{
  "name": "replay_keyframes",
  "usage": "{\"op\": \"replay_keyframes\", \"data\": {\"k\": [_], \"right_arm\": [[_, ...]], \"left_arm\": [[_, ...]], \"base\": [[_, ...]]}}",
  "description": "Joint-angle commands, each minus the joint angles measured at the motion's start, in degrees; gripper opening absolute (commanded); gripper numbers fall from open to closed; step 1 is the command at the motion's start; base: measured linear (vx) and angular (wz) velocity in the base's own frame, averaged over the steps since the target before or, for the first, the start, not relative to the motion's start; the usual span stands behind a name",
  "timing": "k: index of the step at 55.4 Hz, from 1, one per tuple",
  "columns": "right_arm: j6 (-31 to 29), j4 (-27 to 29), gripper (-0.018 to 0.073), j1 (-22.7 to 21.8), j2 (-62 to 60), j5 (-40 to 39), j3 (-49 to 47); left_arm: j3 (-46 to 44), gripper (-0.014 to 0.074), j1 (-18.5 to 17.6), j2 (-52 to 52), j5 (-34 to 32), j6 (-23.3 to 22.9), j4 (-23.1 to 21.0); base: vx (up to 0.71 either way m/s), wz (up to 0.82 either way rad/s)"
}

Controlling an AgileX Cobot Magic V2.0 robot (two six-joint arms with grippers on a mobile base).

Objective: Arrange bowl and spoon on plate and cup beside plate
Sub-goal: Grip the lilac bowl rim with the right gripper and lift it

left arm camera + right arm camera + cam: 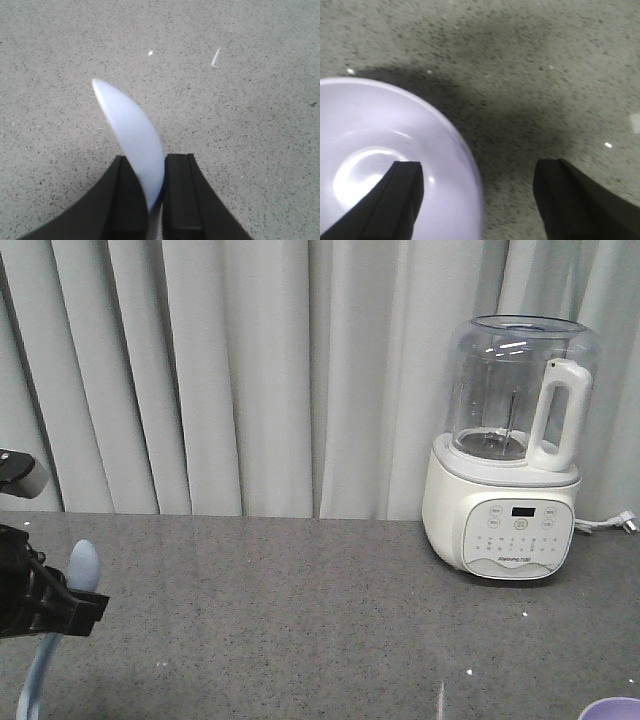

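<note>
My left gripper (156, 200) is shut on the pale blue-white spoon (132, 130), which sticks out forward above the grey table. In the front view that gripper (78, 606) is at the far left edge, with the spoon (82, 566) scoop up and its handle hanging below. My right gripper (480, 170) is open and straddles the rim of the lavender bowl (380, 150): the left finger is over the bowl's inside, the right finger over bare table. Only a sliver of the bowl (612, 708) shows at the front view's bottom right. The plate and the cup are out of view.
A white blender (510, 480) with a clear jug stands at the back right, its plug (628, 523) lying beside it. Grey curtains (250, 370) close off the back. A small white scrap (216, 56) lies on the speckled table (300, 620).
</note>
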Motion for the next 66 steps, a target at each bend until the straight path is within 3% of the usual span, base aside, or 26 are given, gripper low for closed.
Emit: {"op": "replay_keyframes", "data": {"k": [1, 20, 26, 36, 53, 58, 66], "right_arm": [[-2.9, 1.4, 0.0508, -0.4, -0.1, -2.9, -1.6], [-3.2, 0.9, 0.0475, -0.4, 5.8, -3.6, -1.6], [-3.3, 0.7, 0.0333, -0.4, 6.0, -4.1, -1.6], [-3.3, 0.5, -0.0015, -0.4, 6.0, -4.3, -1.6], [-3.2, 0.4, -0.0013, -0.3, -2.2, -7.9, -1.8], [-3.9, 2.8, -0.0012, -0.3, -8.9, -12.2, -1.8], [-10.3, 10.8, -0.0012, -0.3, -19.5, -19.4, -1.8]], "left_arm": [[-1.9, 0.0000, -0.6, -1.8, -3.1, -0.1, -1.3], [-1.9, 0.0000, -0.6, -1.8, -3.1, -0.1, -1.3], [-1.9, 0.0000, -0.6, -1.8, -3.1, -0.1, -1.3], [-1.9, 0.0000, -0.6, -1.8, -3.1, -0.1, -1.4], [-1.9, 0.0000, -0.6, -1.8, -5.2, -0.1, -1.4], [-1.9, 0.0000, -0.6, -2.3, -6.9, 0.2, -1.4], [-1.1, 0.0000, -0.6, -5.9, -12.7, 1.2, -1.8]], "base": [[0.00, 0.00], [0.00, 0.00], [0.00, 0.00], [0.00, 0.00], [0.00, 0.00], [0.00, 0.00], [0.00, 0.00]]}}
